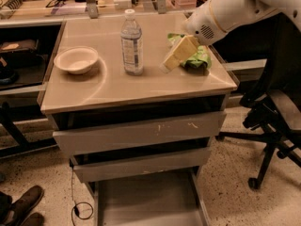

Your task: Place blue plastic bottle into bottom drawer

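- The approach to the grasp is judged to be the step in hand: the tool (173, 60) is held low over the tabletop (141, 86), angled towards the blue plastic bottle (132, 44).
- Whether the tool is open or closed cannot be told; nothing is seen to be held by it.
- The bottle is found upright just ahead of the tool's tip, apart from it, with its white cap on.
- A green packet (198, 59) is seen just behind the tool, and a pale bowl (75, 59) lies beyond the bottle, on the side away from the tool.
- For the next move, the gap to the bottle's body must be closed level and square, so that the bottle is not tipped towards the bowl.
- The bottom drawer (146, 199) is seen pulled out well below the tool, under two scratched grey drawer fronts (141, 133); a lift and a long descent are called for afterwards.
- The tabletop is smooth and glossy, so a nudged bottle is expected to slide.
- A black office chair (277, 126) is placed on the tool's arm side, on a speckled floor; cluttered benches are seen behind.
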Robot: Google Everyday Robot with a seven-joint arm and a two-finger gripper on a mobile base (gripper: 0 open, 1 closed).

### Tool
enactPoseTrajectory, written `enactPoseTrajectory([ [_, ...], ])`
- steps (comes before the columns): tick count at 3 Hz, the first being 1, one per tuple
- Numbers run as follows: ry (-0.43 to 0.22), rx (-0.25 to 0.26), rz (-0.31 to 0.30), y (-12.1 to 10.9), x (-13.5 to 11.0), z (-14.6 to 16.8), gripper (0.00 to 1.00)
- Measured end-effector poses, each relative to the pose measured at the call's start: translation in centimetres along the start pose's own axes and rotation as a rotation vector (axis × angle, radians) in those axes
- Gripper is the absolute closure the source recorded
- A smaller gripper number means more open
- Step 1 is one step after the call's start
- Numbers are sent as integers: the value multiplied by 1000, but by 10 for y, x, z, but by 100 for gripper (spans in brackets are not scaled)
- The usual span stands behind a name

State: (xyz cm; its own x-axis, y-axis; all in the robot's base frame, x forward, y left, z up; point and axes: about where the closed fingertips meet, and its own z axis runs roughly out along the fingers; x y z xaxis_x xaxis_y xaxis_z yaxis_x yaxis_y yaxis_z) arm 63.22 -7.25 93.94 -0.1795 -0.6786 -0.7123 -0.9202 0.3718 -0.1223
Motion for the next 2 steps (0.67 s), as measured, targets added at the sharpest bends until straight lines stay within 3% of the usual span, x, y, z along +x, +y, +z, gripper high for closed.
enactPoseTrajectory([
  [2, -36, -32, -5, -20, -22, 69, 0],
])
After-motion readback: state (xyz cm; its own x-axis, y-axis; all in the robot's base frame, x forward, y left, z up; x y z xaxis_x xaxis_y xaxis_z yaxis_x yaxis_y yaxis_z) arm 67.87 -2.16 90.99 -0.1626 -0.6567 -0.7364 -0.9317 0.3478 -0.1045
